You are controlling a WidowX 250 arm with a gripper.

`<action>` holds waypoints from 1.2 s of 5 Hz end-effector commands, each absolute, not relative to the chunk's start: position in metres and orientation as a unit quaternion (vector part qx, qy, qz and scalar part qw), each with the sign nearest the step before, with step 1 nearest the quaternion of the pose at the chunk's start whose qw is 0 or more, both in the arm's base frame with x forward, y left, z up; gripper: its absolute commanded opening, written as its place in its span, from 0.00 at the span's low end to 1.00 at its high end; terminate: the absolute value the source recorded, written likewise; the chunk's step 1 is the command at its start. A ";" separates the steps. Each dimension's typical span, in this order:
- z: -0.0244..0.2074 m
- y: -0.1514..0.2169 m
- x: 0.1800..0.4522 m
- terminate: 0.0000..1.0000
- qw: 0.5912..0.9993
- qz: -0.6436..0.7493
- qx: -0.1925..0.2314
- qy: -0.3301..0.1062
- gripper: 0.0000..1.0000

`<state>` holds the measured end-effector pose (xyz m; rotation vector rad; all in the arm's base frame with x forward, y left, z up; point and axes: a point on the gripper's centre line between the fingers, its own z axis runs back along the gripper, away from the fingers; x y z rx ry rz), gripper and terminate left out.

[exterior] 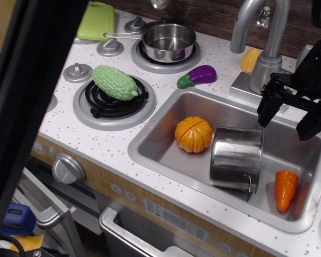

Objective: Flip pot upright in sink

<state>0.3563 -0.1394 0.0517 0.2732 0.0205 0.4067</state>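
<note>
both fingers of the gripper (290,119) spread wide, empty, above the pot (236,158).

Shiny steel pot (236,159), orange pumpkin (193,134)

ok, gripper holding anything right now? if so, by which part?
Nothing held. The gripper is open, hanging over the back right of the sink, above the pot, which lies on its side. Its fingers are clear of the pot.

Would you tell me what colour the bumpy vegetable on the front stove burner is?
Light green; the bumpy vegetable shows clearly in the observation.image view, the only one.
</note>
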 end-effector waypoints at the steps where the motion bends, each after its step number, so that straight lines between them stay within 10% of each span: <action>1: 0.052 -0.139 0.356 0.00 0.970 0.201 0.135 0.010 1.00; 6: 0.031 -0.136 0.356 0.00 0.948 0.155 0.275 0.044 1.00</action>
